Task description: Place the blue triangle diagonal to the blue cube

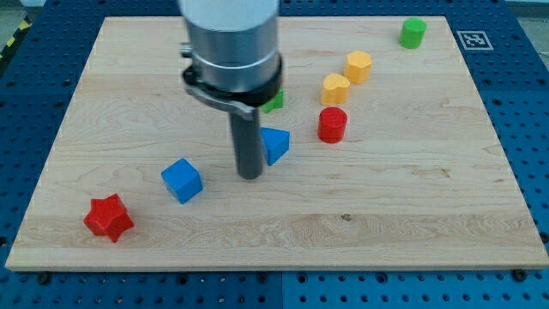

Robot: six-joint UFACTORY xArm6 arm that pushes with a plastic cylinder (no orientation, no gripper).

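Wood board [412, 215]; tip [250, 176] touching blue triangle [276, 144] left.

We see a pale wooden board [412, 215] with a light, streaky grain, lying on a blue table [523, 129] dotted with dark holes. On the board sit a blue cube [182, 180] and a blue triangle [275, 145] (both the same bright blue), a red star-shaped block [109, 217], a red cylinder [332, 124], a yellow-orange hexagonal block, a yellow-orange heart-shaped block, a green cylinder [413, 33] and a green block [274, 100] mostly hidden. Our arm is silver-grey metal with a black collar; my tip [250, 176] is dark grey. A black-and-white square marker [472, 39] sits on the table.
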